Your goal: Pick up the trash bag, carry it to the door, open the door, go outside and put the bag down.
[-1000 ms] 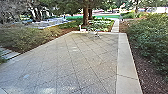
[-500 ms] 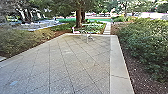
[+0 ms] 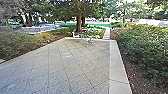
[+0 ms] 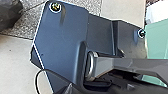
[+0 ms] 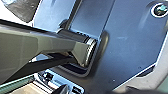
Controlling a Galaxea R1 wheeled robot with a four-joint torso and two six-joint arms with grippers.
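Black crinkled plastic, which looks like the trash bag point(image 4: 10, 13), shows in part at a corner of the left wrist view, over speckled paving. Whether it hangs or rests there, I cannot tell. A dark glossy shape point(image 5: 22, 8) lies beyond the robot's plate in the right wrist view; it may be the same bag. How either gripper stands is not visible. Ahead in the head view the paved yard point(image 3: 65, 62) stretches away outdoors.
A small pale table point(image 3: 89, 40) and a whitish chair point(image 3: 75, 34) stand at the patio's far edge. Bushes point(image 3: 147, 47) and mulch line the right side, with shrubs point(image 3: 22, 43) on the left. A narrow path point(image 3: 107, 33) leads off behind.
The whole head view has shifted: the camera turned somewhat to the right, then its view tipped slightly upward. The yard's furniture stands where it was.
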